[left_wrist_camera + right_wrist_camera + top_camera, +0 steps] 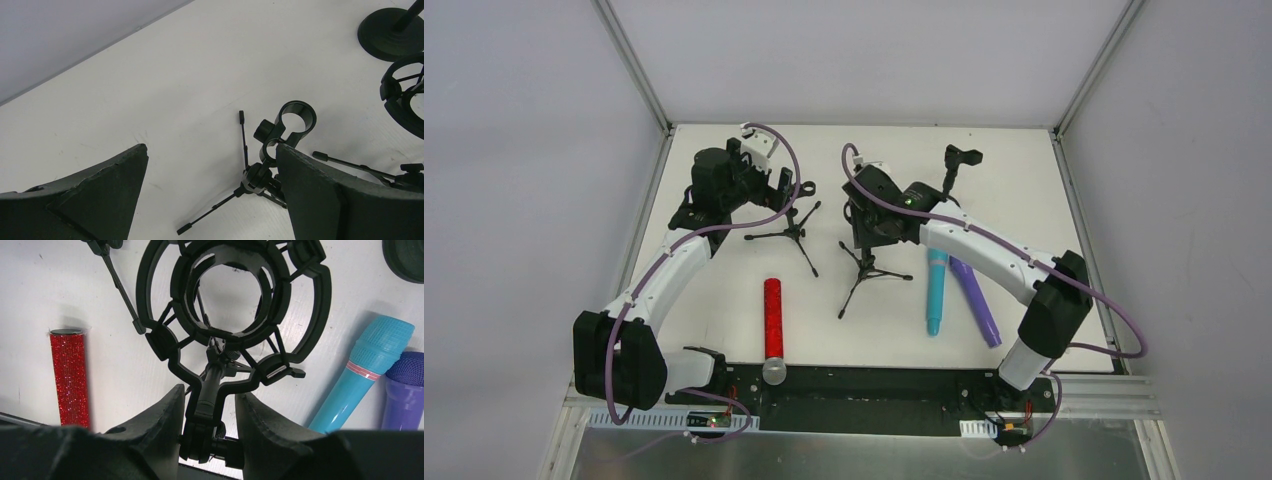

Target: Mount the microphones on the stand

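Microphones, 3: all lay flat on the white table, none on a stand. The red microphone lay left of centre; the cyan microphone and purple microphone lay side by side to the right.
Stands, 3: ring-clip tripod, shock-mount tripod, round-base stand at the back.
Grippers, 2: the left gripper had its jaws spread wide and held nothing, one finger just beside the ring clip. The right gripper had its jaws narrowed on the shock-mount tripod's stem, apparently clamping it
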`<state>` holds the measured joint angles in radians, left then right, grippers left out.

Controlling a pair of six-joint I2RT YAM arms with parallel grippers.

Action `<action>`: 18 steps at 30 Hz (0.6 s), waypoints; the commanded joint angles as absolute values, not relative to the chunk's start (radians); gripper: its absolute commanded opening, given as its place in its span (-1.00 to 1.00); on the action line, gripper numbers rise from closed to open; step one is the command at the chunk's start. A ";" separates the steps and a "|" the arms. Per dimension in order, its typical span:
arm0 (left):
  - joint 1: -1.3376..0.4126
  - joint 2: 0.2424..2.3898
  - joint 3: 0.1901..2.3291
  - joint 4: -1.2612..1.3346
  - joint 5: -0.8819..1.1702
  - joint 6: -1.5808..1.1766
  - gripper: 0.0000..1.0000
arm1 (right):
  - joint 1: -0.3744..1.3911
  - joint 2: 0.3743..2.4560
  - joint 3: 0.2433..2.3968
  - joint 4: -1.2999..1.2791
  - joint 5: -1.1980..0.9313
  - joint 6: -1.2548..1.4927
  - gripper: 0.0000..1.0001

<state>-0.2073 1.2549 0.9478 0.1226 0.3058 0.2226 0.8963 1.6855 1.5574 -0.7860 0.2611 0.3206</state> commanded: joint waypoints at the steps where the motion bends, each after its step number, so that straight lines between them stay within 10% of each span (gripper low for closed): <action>1: -0.199 1.247 0.988 0.146 0.323 0.214 0.98 | 0.914 1.652 1.578 -0.806 0.213 0.297 -0.53; 18: -0.199 1.239 0.988 0.145 0.324 0.211 0.98 | 0.911 1.517 1.550 -0.756 0.217 0.313 0.97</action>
